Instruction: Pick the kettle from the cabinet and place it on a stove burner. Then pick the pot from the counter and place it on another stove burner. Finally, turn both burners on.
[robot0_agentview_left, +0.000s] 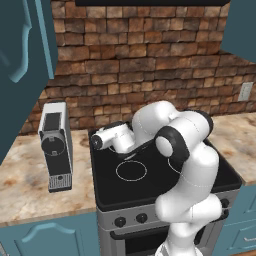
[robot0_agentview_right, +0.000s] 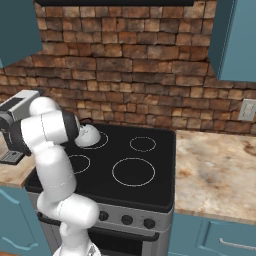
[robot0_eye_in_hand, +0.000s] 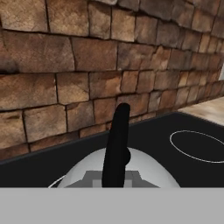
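The hand view shows the gripper (robot0_eye_in_hand: 116, 177) clamped on the kettle (robot0_eye_in_hand: 148, 168) handle; the right base view shows that kettle (robot0_agentview_right: 89, 135) on the cooktop (robot0_agentview_right: 150, 190), with the arm (robot0_agentview_right: 47, 145) partly hiding it.

A white and grey coffee machine (robot0_agentview_left: 56, 145) stands upright on the countertop to the left of the stove, its dark round front facing out and a ribbed drip tray at its foot. Behind everything runs a brick backsplash (robot0_agentview_left: 150, 65) in reddish-brown tones. A pale wall outlet (robot0_agentview_right: 247, 109) sits on the bricks at the far right. Below the cooktop, the silver stove front panel (robot0_agentview_right: 130, 218) carries a row of dark round knobs (robot0_agentview_right: 127, 219). A dark range hood (robot0_agentview_left: 150, 2) edge shows along the top.
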